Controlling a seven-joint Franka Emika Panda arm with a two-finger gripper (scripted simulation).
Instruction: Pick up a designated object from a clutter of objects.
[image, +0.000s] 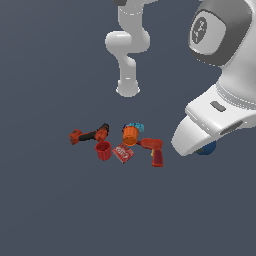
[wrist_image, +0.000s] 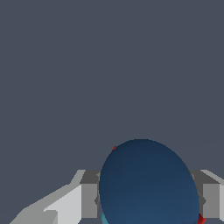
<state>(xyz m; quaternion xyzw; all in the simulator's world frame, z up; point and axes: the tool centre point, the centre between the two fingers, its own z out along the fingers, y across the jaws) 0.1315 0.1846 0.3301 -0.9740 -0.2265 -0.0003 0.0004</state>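
The designated object (wrist_image: 148, 183), a dark blue ball-like lump, fills the space between my gripper's (wrist_image: 148, 200) two grey fingers (wrist_image: 89, 200), which press on its sides. In the exterior view only a sliver of the designated object (image: 207, 148) shows under my white hand; the gripper's fingers are hidden there. The ball hangs apart from the clutter of objects (image: 120, 142), toward the exterior view's right. The ball hides almost all of the clutter in the wrist view; only tiny red and teal bits peek out at its rim.
On the grey floor lie a red-and-black tool (image: 89, 135), a red cup (image: 103, 150), a red box (image: 123, 152), an orange ribbed thing (image: 130, 134) with a cyan piece, and a red drill (image: 155, 150). The arm's base (image: 128, 87) stands behind them.
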